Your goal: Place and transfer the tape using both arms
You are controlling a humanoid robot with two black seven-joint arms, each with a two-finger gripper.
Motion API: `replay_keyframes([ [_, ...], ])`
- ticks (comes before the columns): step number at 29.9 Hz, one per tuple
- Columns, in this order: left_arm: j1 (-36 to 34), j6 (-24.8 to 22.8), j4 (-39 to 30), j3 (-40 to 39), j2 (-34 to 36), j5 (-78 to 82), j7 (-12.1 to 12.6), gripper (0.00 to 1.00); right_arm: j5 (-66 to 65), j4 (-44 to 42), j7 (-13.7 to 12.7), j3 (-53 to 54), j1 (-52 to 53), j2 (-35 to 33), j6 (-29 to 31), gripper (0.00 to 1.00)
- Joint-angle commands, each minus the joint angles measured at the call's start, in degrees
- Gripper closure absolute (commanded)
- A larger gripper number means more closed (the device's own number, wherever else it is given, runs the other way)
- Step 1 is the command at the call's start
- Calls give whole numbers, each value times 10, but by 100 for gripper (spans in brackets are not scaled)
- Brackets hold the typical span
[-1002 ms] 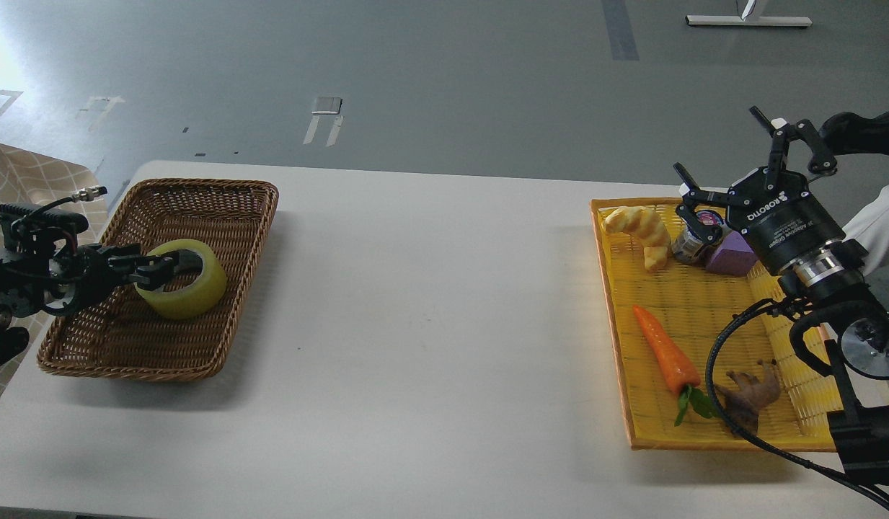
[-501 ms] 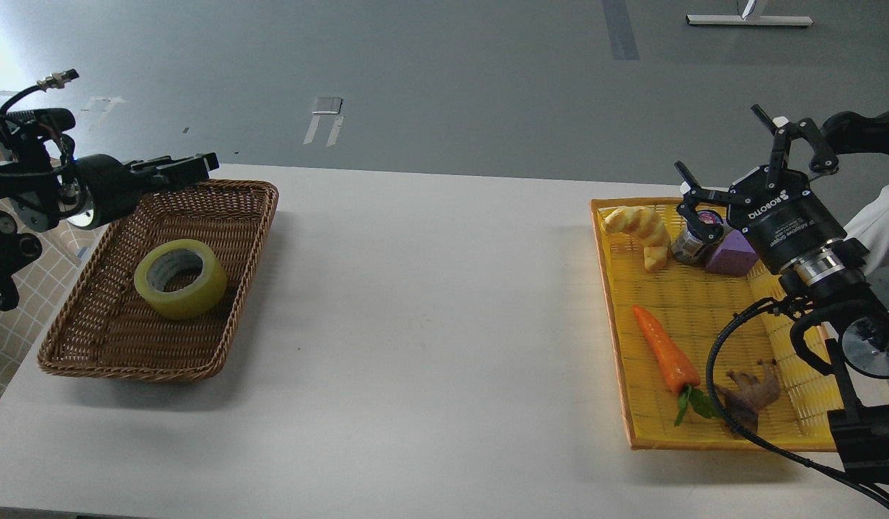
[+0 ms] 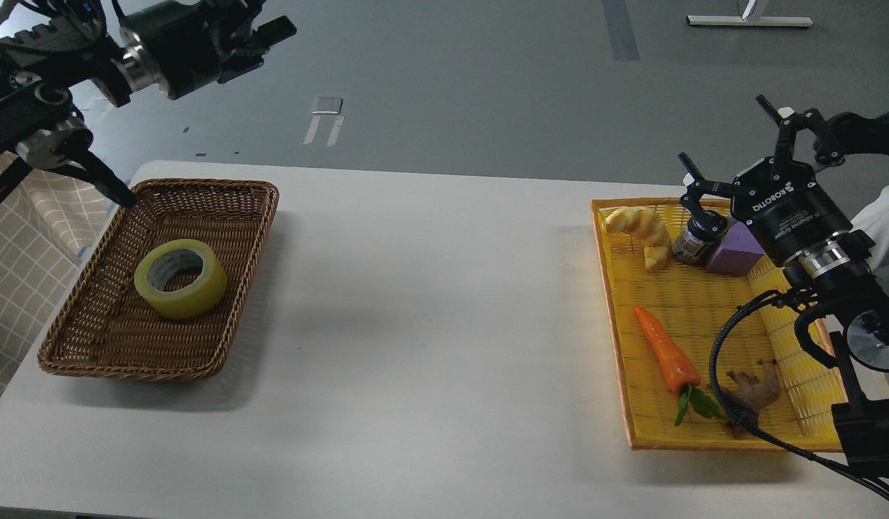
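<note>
One roll of tape (image 3: 180, 279) sits alone in the wicker basket (image 3: 236, 216); left gripper (image 3: 271, 32) hangs high, fingers unreadable; right gripper (image 3: 736, 155) over the yellow tray (image 3: 693, 306), fingers spread.

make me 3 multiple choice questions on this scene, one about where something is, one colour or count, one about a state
1. Where is the tape?
A. in the wicker basket
B. in the yellow tray
C. on the bare table

2. What colour is the carrot?
A. purple
B. orange
C. white

3. What is the left gripper doing?
A. clamping the tape
B. lying inside the basket
C. raised above the basket, holding nothing

Answers:
1. A, the roll lies flat on the woven floor of the brown basket at the table's left.
2. B, it is orange with green leaves at its near end, lying in the yellow tray.
3. C, it is high in the upper left of the head view, well clear of the roll, with nothing between its fingers.
</note>
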Motion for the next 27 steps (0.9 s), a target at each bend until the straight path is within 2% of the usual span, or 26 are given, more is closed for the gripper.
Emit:
replay_keyframes([
  [1, 18, -25, 4, -37, -36, -36, -1, 2, 0, 0, 0, 0, 19, -13, 0, 0],
  [6, 53, -27, 3, -71, -78, -77, -1, 2, -1, -5, -1, 0, 44, -19, 0, 0],
  [14, 157, -35, -10, -208, -179, -120, 6, 2, -1, -26, -2, -1, 81, -23, 0, 0],
  [19, 217, -35, -10, -268, -227, -121, 9, 2, -2, -41, -3, -2, 94, -23, 0, 0],
  [22, 249, -35, -6, -290, -238, -122, 22, 2, -4, -47, -4, -3, 103, -25, 0, 0],
  [27, 260, -35, 10, -298, -239, -128, 38, 2, -7, -60, -4, -4, 117, -25, 0, 0],
])
